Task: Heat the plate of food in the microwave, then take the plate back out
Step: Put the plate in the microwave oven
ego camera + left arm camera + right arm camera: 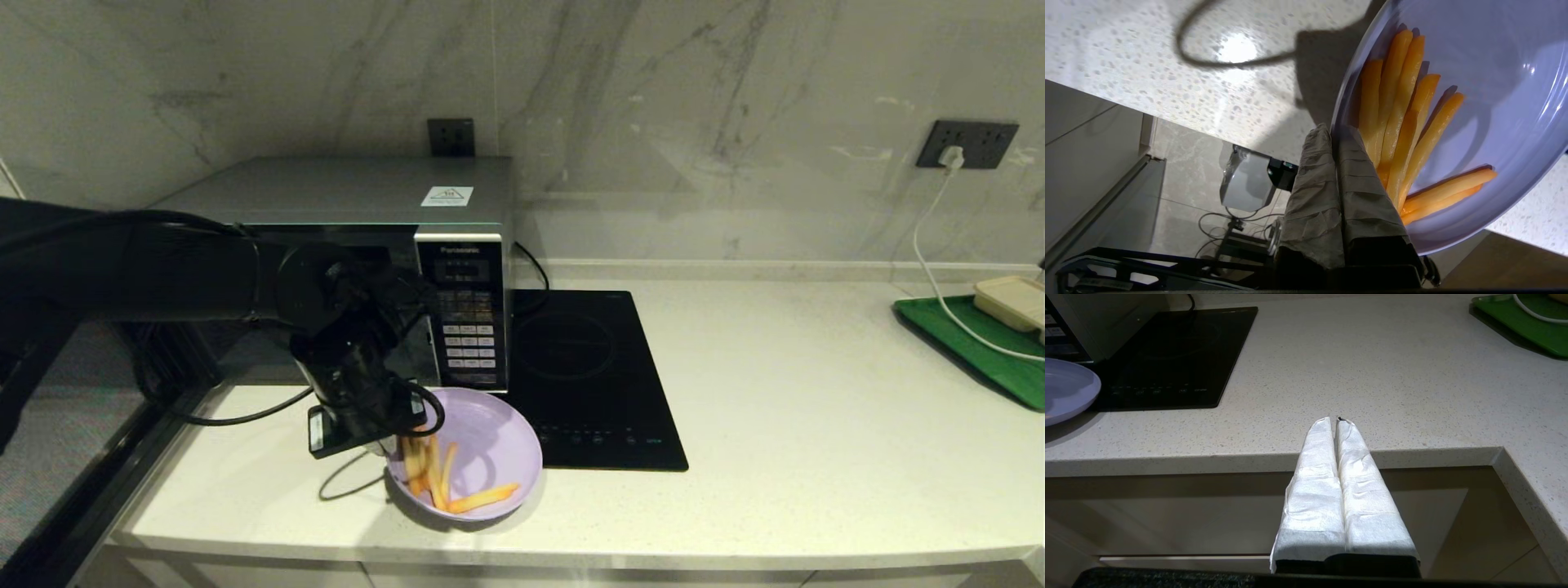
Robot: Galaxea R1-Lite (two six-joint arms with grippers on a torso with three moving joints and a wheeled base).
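The lilac plate of food sits just in front of the microwave, tilted, with a shadow under it. Several orange-yellow fries lie near its front rim. My left gripper reaches down at the plate's left edge and is shut on the rim. In the left wrist view the cloth-covered fingers pinch the plate beside the fries. My left arm hides most of the microwave's dark inside; its keypad shows. My right gripper is shut on nothing, raised by the counter's front edge.
A flat black induction hob lies right of the microwave, touching the plate's far side in view. A green tray with a beige lidded box stands at the far right, crossed by a white cable. The microwave's open door stands beside my left arm.
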